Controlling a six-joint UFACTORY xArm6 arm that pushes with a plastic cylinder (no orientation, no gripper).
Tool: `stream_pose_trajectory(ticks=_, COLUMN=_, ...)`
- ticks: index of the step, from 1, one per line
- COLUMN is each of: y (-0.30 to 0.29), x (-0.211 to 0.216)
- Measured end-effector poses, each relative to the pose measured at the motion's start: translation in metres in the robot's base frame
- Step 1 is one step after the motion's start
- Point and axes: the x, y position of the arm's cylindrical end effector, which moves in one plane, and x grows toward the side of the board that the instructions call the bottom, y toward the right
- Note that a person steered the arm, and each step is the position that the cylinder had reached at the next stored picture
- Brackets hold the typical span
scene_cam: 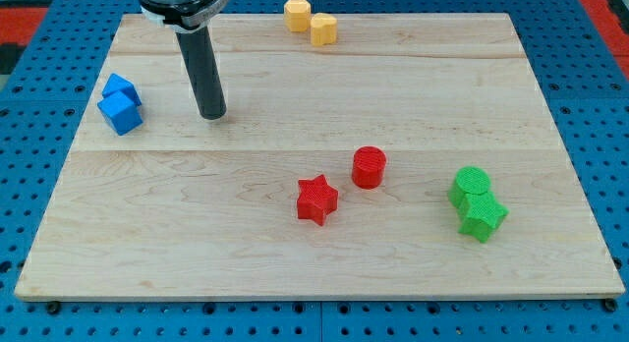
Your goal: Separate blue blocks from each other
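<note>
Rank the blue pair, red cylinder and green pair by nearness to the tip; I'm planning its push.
From my tip:
1. Blue pair, at the view's left.
2. Red cylinder, toward the lower right.
3. Green pair, far right.

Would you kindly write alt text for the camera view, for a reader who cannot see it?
My tip rests on a wooden board, just right of two touching blue blocks near the view's left edge. Two yellow blocks sit at the top, a red star and red cylinder near the middle, and two touching green blocks at the right.
</note>
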Motion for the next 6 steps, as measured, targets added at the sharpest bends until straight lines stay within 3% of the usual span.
stream_pose_trajectory(ticks=1, y=-0.019, x=0.047)
stream_pose_trajectory(ticks=2, y=-0.086, x=0.08)
stream_pose_trajectory(ticks=3, y=-0.175, x=0.085)
stream_pose_trajectory(ticks=4, y=-0.177, x=0.081)
stream_pose_trajectory(ticks=6, y=-0.171, x=-0.049)
